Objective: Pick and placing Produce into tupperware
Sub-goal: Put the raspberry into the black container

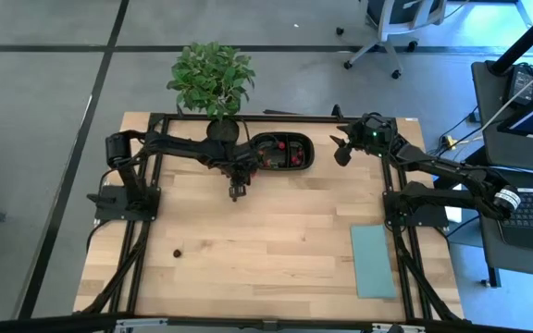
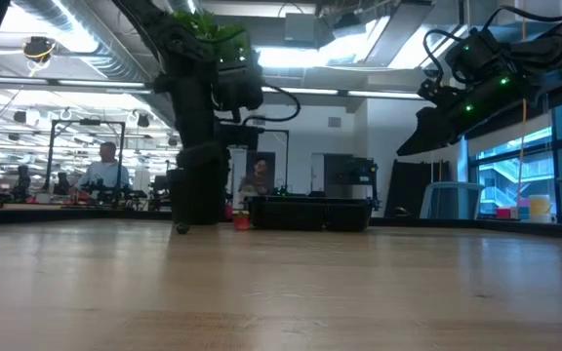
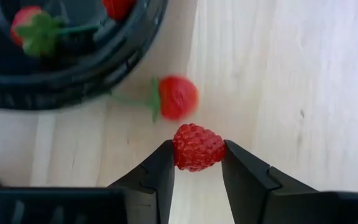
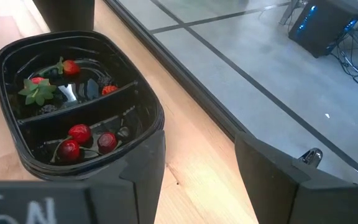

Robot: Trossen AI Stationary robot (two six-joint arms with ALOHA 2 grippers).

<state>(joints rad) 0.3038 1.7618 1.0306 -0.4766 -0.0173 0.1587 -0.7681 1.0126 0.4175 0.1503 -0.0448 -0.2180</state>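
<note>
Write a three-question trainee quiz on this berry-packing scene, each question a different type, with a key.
1. True or false: the left hand grips a red raspberry.
2. Multiple choice: the stemmed red berry lies A) inside the black tray, B) on the wooden table just outside the tray, C) on the teal mat.
3. Fill in: the right hand hovers open and holds ____.

Key: 1 true; 2 B; 3 nothing.
</note>
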